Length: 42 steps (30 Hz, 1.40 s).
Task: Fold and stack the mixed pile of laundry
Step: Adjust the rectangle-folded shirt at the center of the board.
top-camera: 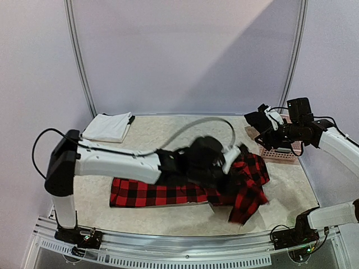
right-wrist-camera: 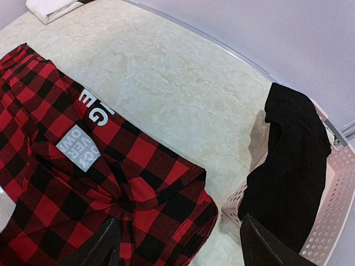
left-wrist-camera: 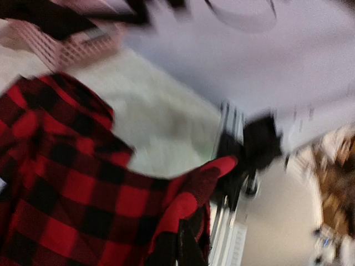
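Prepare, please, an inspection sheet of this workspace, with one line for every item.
Surface: beige marbled table; no spill seen.
Job's things: checked shirt spread out and bunched at its right end; folded white cloth at the far left; black garment draped over the basket rim.
Clutter: pink basket at the far right.
Grippers: left jaws shut, apparently pinching the shirt (that view is blurred); right jaws wide open and empty, above the shirt's edge and the basket.
Cables: black loop beside the left arm; grey cable arching over it.
Surroundings: pale walls and metal frame; blurred brown clutter beyond the frame.
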Motion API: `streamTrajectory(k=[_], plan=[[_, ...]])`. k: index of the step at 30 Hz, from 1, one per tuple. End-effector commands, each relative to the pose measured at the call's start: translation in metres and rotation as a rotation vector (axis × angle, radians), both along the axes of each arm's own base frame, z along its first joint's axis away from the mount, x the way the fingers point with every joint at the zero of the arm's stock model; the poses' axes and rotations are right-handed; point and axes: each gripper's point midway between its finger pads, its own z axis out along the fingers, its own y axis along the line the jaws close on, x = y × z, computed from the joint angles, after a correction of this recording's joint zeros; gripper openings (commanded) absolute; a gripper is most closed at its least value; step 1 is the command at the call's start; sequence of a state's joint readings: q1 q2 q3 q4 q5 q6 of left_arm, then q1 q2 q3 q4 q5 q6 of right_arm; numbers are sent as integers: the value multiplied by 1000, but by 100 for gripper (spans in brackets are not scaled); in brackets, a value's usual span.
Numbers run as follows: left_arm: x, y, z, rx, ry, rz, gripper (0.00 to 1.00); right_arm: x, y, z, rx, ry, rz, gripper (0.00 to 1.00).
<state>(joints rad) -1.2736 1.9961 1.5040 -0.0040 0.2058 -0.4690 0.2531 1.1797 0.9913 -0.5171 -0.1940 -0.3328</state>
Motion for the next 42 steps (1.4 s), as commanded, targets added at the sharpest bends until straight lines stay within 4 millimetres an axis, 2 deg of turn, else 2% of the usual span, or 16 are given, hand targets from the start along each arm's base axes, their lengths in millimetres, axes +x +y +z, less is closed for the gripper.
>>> streamTrajectory(k=[1,2,4,5,8,9,16,20,24,27,31,37,39,41,42], plan=[[116,39,79,-452,276,287,0,2,-4,2,11,-10,-26,74],[146,53,83,-504,294,355,0,2,-3,1,9,-9,-24,74],[184,69,89,-574,307,434,0,3,-4,-1,8,-1,-23,74],[200,74,91,-595,311,461,0,3,-3,-2,8,0,-20,74],[229,78,96,-656,302,485,0,2,-2,-4,8,10,-14,74],[247,83,98,-685,284,522,0,1,-1,-6,9,17,-6,74],[270,90,90,-681,259,496,0,-8,11,-19,31,78,71,74],[268,86,96,-710,282,412,0,-12,17,-29,37,126,114,74],[250,84,110,-764,383,261,0,-13,20,-33,40,146,130,74],[229,89,97,-714,545,214,0,-16,21,-36,47,156,141,74],[199,100,76,-563,665,182,0,-17,23,-40,42,173,154,74],[179,147,40,-283,711,243,0,-17,27,-49,47,217,173,74],[185,171,33,-187,653,304,6,-17,27,-50,49,219,175,74],[198,204,17,-32,570,434,10,-17,28,-49,53,218,178,74],[206,222,13,61,495,491,17,-17,28,-49,55,219,179,74]])
